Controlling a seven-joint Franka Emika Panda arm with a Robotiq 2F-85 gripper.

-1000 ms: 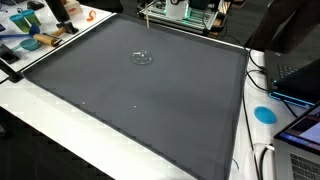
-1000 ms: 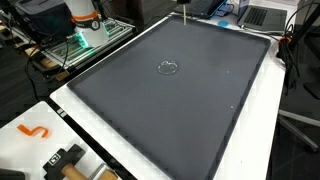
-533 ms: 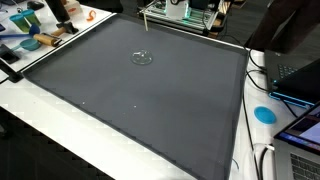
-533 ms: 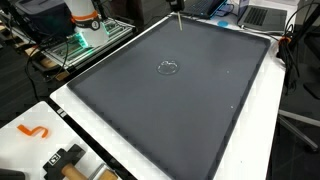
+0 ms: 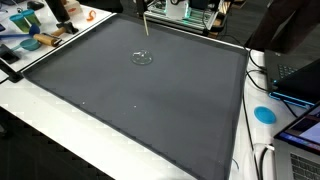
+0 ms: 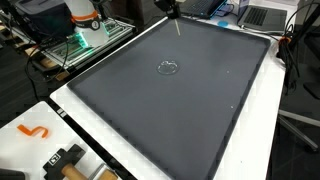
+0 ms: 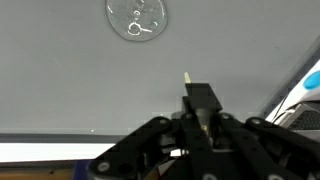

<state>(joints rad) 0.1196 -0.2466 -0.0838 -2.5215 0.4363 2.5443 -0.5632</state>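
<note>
**A:** How does the pincer stand?

**B:** The pincer is closed. Its fingers are pinched on a thin pale stick that pokes out past the tips and points down.

**A:** What is new?

**B:** A second ago only the stick showed at the far edge in an exterior view. Now the pincer is in the picture too, and the stick hangs further in over the dark mat. It also shows further in now in the other exterior view. The arm is coming in from the far edge, so the gap to the clear round dish is shrinking.

**A:** Where is that dish?

**B:** The clear round dish lies flat on the mat, apart from the stick and nearer the middle. In the wrist view it sits ahead of the pincer and to the left of the stick's tip. Nothing touches it.

**A:** And further out?

**B:** The mat covers a white table. An orange hook lies on a separate white table and a blue disc on this table's bare margin, well apart from the dish.
</note>
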